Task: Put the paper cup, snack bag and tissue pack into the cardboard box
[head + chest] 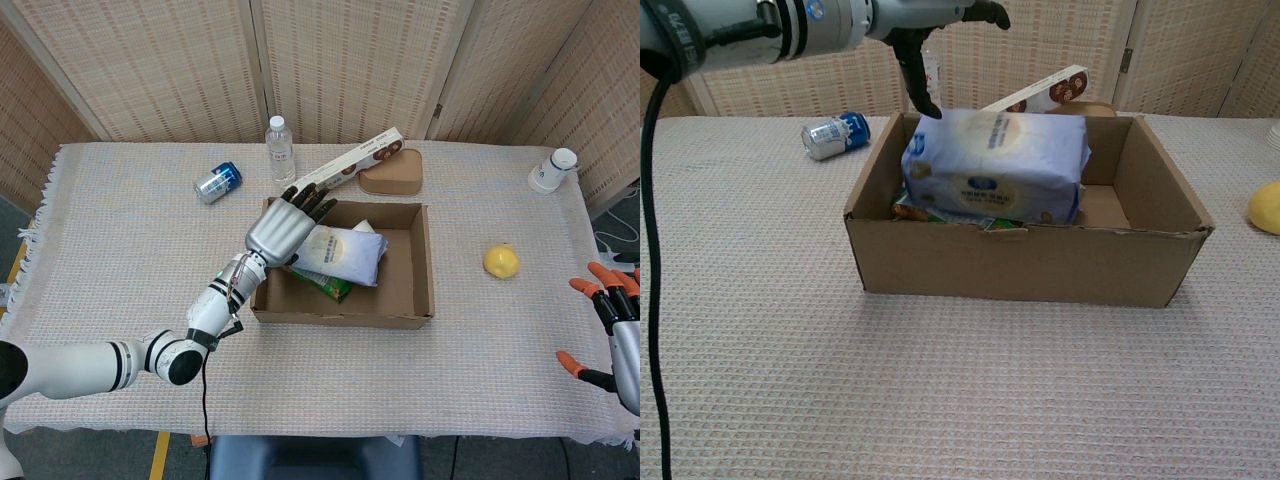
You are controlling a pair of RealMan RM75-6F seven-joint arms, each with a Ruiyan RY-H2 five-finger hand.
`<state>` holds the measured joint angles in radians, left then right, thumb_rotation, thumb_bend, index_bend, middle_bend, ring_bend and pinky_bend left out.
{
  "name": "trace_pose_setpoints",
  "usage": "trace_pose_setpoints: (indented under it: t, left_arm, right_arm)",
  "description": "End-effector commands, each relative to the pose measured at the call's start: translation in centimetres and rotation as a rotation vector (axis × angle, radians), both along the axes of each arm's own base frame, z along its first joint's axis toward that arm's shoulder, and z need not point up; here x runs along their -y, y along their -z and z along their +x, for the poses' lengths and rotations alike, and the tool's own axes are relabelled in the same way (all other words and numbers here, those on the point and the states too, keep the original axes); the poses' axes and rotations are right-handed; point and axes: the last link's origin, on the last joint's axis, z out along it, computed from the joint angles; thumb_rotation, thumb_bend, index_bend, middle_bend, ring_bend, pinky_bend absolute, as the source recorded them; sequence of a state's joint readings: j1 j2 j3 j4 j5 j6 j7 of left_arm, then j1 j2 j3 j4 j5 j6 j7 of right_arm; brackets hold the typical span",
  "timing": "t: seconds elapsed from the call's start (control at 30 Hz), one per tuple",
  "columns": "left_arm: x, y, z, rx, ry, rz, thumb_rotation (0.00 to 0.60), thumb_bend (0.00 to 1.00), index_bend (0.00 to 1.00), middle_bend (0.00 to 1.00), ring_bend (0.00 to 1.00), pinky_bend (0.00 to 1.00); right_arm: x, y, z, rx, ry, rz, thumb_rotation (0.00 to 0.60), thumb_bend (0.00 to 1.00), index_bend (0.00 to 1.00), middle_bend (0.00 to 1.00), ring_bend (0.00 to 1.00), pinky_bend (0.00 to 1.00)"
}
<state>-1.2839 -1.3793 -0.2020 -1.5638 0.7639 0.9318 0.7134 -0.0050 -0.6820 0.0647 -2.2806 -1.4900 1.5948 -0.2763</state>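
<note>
The cardboard box (422, 268) stands mid-table, its front wall (1030, 265) facing the chest view. A pale blue tissue pack (346, 255) lies inside it, tilted, on top of the green snack bag (327, 286). Only a sliver of the snack bag (952, 213) shows under the tissue pack (995, 165) in the chest view. The paper cup is partly hidden beneath the pack. My left hand (284, 226) hovers over the box's back left corner with fingers spread, holding nothing; the chest view shows this hand (912, 22) above the pack. My right hand (618, 325) is open at the table's right edge.
Behind the box are a blue can (217, 182), a water bottle (279, 148), a long cookie box (346, 169) and a brown container (392, 176). A yellow fruit (501, 262) lies right of the box. A white cup (552, 170) sits at the far right.
</note>
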Motion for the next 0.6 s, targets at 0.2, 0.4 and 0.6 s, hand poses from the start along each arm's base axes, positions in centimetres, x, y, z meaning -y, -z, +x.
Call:
trace_pose_setpoints:
  t: [0.2, 0.4, 0.6]
  left_arm:
    - [-1.3, -4.8, -3.1, 0.065, -0.065, 0.191, 0.6, 0.22, 0.0, 0.0, 0.0, 0.16]
    - [-0.3, -11.8, -10.5, 0.096, -0.198, 0.433, 0.6, 0.25, 0.0, 0.0, 0.0, 0.16]
    - [5.5, -17.3, -21.7, 0.029, -0.494, 0.426, 0.6, 0.21, 0.0, 0.0, 0.0, 0.16]
  right_arm:
    - [0.1, 0.6, 0.3, -0.002, -0.015, 0.023, 0.6, 0.0, 0.24, 0.1, 0.0, 0.0]
    - [0.0, 0.8, 0.3, 0.001, -0.016, 0.029, 0.6, 0.0, 0.24, 0.1, 0.0, 0.0]
    - [-0.1, 1.0, 0.4, -0.001, -0.018, 0.041, 0.6, 0.0, 0.24, 0.1, 0.0, 0.0]
